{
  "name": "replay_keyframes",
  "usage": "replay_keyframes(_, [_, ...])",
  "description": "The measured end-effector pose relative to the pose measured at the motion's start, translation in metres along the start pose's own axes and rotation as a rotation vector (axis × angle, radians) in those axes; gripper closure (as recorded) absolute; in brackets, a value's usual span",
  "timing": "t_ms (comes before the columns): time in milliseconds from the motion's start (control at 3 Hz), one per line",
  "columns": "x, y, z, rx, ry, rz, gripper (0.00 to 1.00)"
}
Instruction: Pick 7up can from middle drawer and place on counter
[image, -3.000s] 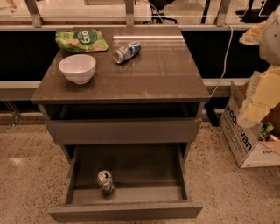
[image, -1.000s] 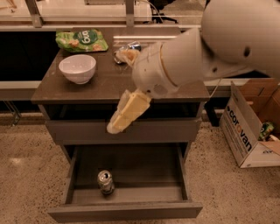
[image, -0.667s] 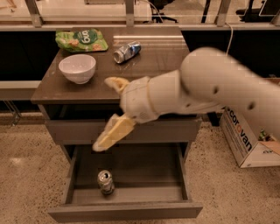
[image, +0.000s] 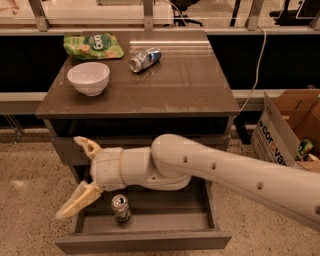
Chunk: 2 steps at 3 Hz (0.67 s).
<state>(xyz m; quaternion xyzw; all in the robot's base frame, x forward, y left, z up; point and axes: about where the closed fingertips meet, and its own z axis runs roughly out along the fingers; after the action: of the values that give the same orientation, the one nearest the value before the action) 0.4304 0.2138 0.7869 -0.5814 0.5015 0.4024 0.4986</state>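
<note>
The gripper (image: 79, 172) is hovering, fingers (image: 75, 202) spread wide, over the left edge of the open middle drawer (image: 150, 241), just beside the 7up can (image: 120, 208), which is standing upright on the drawer floor near the front. The can is likely light, thin-walled and slippery, calling for a gentle grip across mid-body. The arm (image: 225, 172) is hiding the drawer's rear, and the can's label is proving unreadable.

The gripper (image: 81, 174), fingers spread, hangs over the middle drawer's (image: 150, 240) left wall; right of it, bare floor surrounds the 7up can (image: 120, 207).
</note>
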Motion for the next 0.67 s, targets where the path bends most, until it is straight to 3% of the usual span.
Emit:
replay_keyframes(333, [0.007,-0.012,0.013,0.049,-0.046,-0.022,0.0])
replay_keyframes(667, [0.03,-0.009,-0.002,0.089,0.048,-0.001,0.0])
